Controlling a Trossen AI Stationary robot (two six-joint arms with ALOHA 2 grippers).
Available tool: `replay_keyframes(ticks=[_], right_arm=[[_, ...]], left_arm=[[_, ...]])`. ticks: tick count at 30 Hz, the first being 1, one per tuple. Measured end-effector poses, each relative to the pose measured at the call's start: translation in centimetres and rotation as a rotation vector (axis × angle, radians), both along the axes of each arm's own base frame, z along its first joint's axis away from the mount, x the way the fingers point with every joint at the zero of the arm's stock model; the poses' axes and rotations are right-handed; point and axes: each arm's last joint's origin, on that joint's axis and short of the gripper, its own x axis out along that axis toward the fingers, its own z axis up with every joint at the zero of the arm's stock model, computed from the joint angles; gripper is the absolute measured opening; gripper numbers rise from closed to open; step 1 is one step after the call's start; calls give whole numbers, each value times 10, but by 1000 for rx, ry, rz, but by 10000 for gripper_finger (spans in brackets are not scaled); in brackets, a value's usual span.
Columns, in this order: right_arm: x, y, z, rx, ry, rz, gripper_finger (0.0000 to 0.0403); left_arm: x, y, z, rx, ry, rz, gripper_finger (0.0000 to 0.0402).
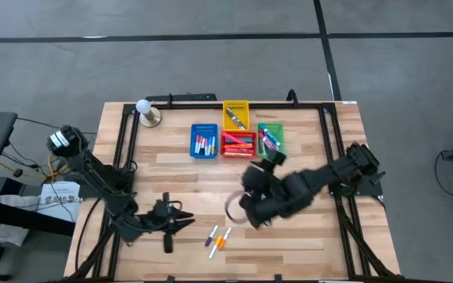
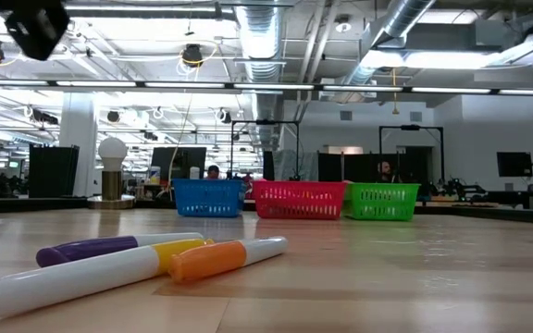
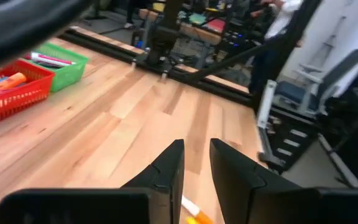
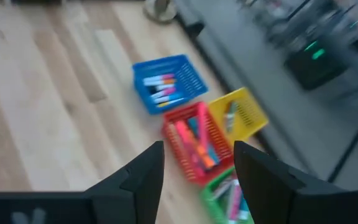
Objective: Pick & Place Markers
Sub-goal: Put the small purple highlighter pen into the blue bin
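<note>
A pale wooden table (image 1: 305,244) made of long planks, framed by dark rails, is being seen from above. At its left, the left gripper (image 1: 185,224) is being held well above the near boards, its two dark wedge-shaped fingers (image 3: 166,174) set close together with only a narrow gap and nothing between them. Just to its right, three loose markers (image 1: 219,237) are lying side by side near the front edge: slim round pens with white barrels and purple, yellow and orange ends, touching or nearly touching one another. Bare wood is being left open around them on every side. Further right, the right gripper (image 1: 252,214) is being carried above the table's middle, its fingers (image 4: 143,174) about half open and holding nothing. At the back, four square bins of ribbed plastic mesh are standing together: a blue bin (image 1: 204,141), a red bin (image 1: 238,145), a yellow bin (image 1: 236,114) behind the red one, and a green bin (image 1: 270,138) at the right, each holding more markers. A white ball on a small round base (image 1: 145,112) is standing near the back left corner.
</note>
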Motion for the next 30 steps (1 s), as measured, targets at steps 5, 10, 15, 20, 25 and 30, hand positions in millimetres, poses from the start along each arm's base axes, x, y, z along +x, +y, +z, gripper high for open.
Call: replay_keyframes(ticks=[5, 10, 15, 20, 25, 30], right_arm=[[-22, 21, 1, -163, -60, 4, 164], [-33, 27, -11, -173, -9, 38, 143], [-50, 32, -35, -156, 18, 110, 106], [-64, 25, -73, 56, -63, 233, 57], [-73, 15, -112, 354, -250, 444, 12], [-94, -1, -137, 416, -312, 486, 9]], left_arm=[[36, -5, -7, 1, 36, 35, 76], [71, 2, -20, -64, 98, 9, 76], [83, 11, -30, -147, 229, -49, 76], [84, 14, -34, -239, 282, -50, 76], [84, 14, -34, -283, 282, -34, 76], [84, 12, -35, -352, 289, -36, 76]])
